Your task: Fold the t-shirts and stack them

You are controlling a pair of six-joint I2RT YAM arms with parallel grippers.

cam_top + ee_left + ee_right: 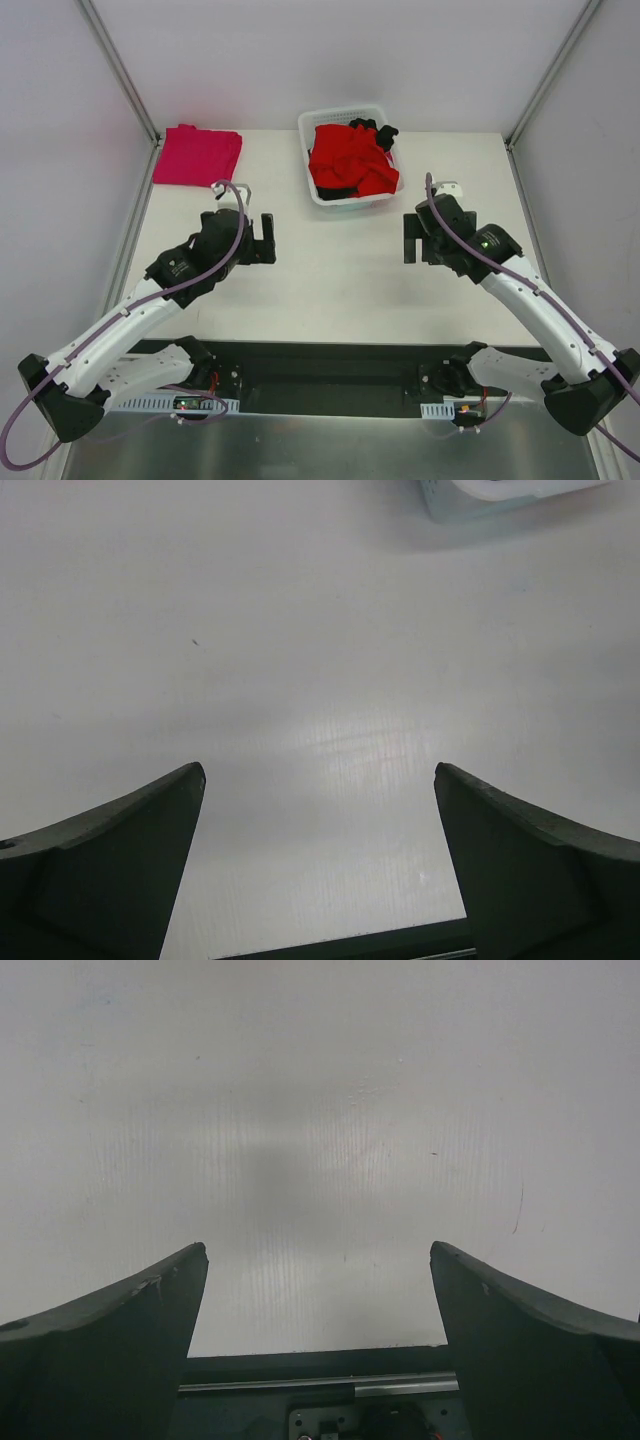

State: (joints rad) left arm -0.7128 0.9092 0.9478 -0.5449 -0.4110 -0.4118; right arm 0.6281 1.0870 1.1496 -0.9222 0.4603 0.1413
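Observation:
A magenta-pink t-shirt [197, 155] lies folded at the table's far left corner. A bright red t-shirt [346, 160] is crumpled in a white basket [307, 134] at the back centre, with a black garment [385, 131] beside and under it. No teal-and-white garment shows. My left gripper [264, 240] is open and empty over bare table, left of and nearer than the basket; its wrist view [320, 775] shows only tabletop between the fingers. My right gripper [411, 240] is open and empty, right of and nearer than the basket, also over bare tabletop [318, 1250].
The white table [330, 290] ends at a dark front edge by the arm bases. Metal frame posts [122, 75] stand at the back corners. A corner of the basket [500, 495] shows at the top of the left wrist view.

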